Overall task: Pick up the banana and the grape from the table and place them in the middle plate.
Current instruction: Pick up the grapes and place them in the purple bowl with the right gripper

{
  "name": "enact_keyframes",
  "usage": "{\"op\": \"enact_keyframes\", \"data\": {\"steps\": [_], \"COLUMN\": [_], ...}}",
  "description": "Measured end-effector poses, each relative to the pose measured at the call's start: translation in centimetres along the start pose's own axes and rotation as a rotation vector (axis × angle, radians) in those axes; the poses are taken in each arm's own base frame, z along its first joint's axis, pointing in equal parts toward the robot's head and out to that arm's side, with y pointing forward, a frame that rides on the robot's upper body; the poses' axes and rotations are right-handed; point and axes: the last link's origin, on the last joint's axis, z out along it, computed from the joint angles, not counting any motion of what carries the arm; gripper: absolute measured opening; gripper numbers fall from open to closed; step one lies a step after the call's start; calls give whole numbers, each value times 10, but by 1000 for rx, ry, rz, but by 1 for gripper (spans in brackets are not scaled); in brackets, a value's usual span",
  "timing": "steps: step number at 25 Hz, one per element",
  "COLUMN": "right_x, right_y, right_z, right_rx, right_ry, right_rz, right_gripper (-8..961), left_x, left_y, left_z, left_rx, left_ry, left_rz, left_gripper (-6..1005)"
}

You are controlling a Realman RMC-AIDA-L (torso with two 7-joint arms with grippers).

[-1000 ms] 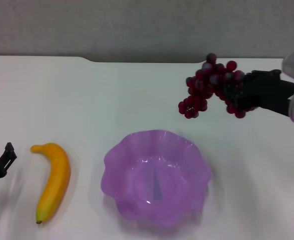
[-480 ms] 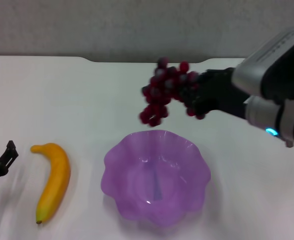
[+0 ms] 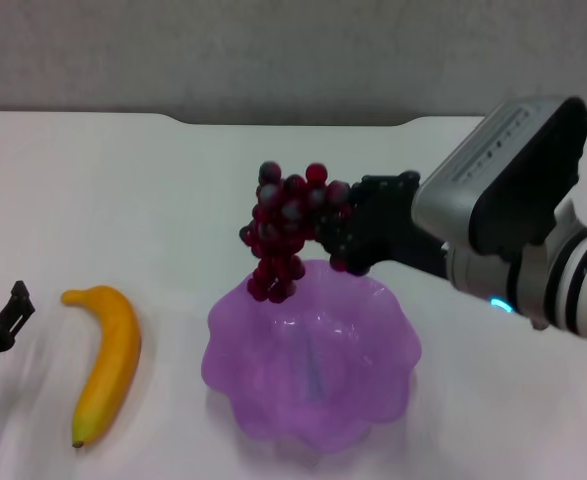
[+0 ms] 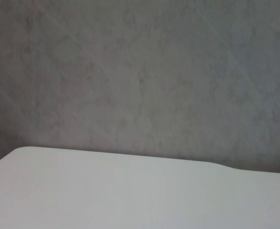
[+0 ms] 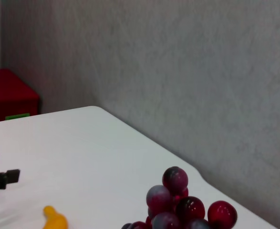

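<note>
The right arm, grey and white with a black wrist, reaches in from the right side. Its black right gripper (image 3: 335,232) is closed on the bunch of dark red grapes (image 3: 281,228). The black left gripper (image 3: 1,322) rests low at the left edge.

Grey wall (image 3: 273,50), red cabinet (image 5: 8,93)
</note>
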Motion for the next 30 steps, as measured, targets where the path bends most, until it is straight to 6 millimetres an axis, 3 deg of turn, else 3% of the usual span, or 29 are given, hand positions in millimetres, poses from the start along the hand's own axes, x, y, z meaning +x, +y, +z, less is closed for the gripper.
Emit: {"op": "enact_keyframes", "data": {"steps": [8, 23, 30], "right_x": [21, 76, 88], "right_y": [19, 19, 30], "right_z": [9, 24, 32], "right_rx": [-23, 29, 15], "right_ry": [23, 91, 94], "right_rz": [-7, -5, -42], "right_gripper": [333, 331, 326], "left_x": [0, 0, 2], "left_y": [-2, -2, -1], "left_z": [0, 0, 1], "left_rx": [12, 11, 8], "left_ry": [0, 2, 6], "left_rz": [-6, -7, -7], "left_gripper": [908, 908, 908]}}
